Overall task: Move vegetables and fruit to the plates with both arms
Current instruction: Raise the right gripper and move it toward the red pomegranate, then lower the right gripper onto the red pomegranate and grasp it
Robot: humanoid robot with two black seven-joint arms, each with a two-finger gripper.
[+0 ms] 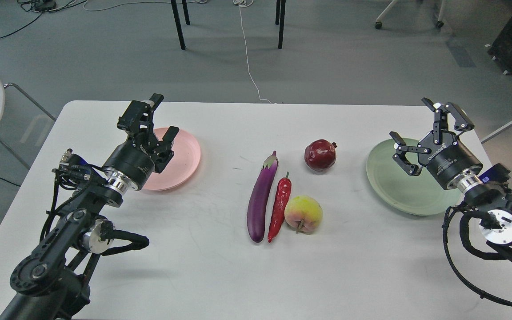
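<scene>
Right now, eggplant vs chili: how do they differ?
The eggplant is purple, glossy and thicker; the chili pepper is red, wrinkled and slimmer. The eggplant is longer and reaches farther back. Its calyx is grey-green; the chili's stem is green. Both lie lengthwise, side by side, mid-table.

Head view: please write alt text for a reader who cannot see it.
Eggplant, chili pepper, peach and pomegranate lie mid-table between an empty pink plate and an empty green plate. The left gripper and right gripper hover open, each over its nearer plate.
</scene>
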